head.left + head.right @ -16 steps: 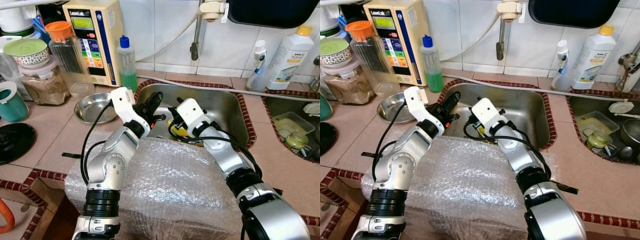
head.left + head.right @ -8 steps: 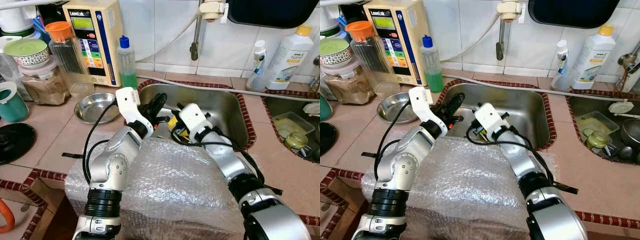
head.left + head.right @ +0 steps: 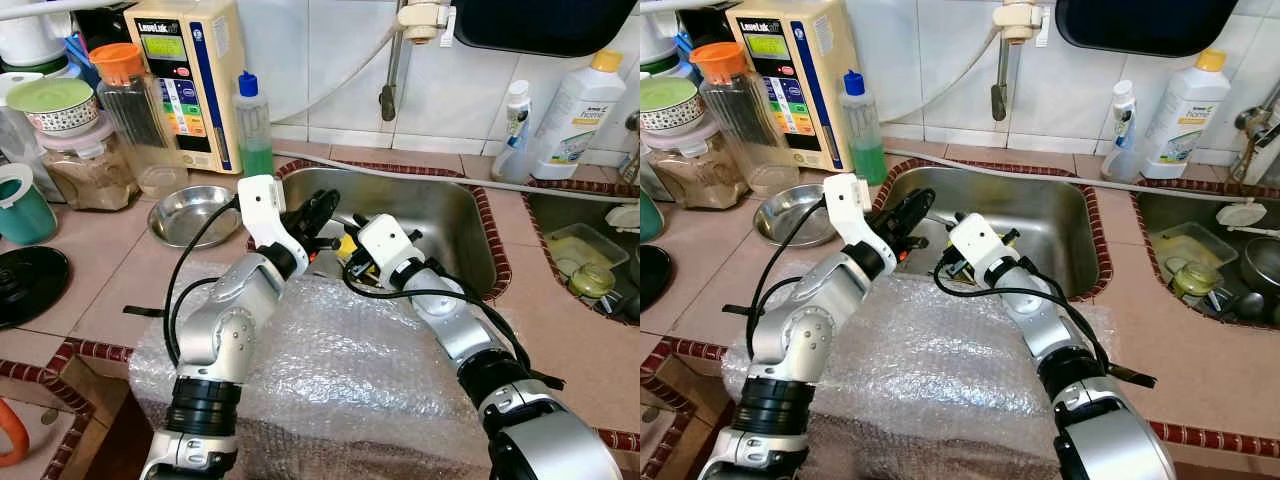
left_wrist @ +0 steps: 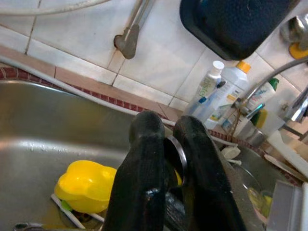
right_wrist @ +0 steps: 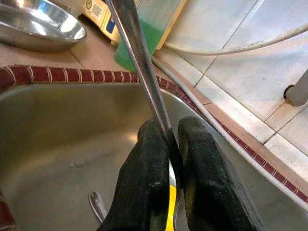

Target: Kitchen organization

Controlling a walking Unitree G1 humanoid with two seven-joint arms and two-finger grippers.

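Observation:
Over the steel sink both grippers meet. In the right wrist view my right gripper is shut on the long thin handle of a metal utensil, which runs off toward the counter. My left gripper is shut too, with a thin rounded metal edge pinched between its fingers, apparently the same utensil's other end. From the head, the left gripper sits just left of the right wrist. A yellow plastic object lies on the sink floor below them.
A bubble-wrapped bundle lies under both arms at the counter's front. A steel bowl, a green soap bottle, a water purifier and jars stand to the left. A tap hangs over the sink. A second basin with dishes is at the right.
My left gripper has hardly moved over the sink and is still close to the right gripper. The right wrist has drawn back a little toward me.

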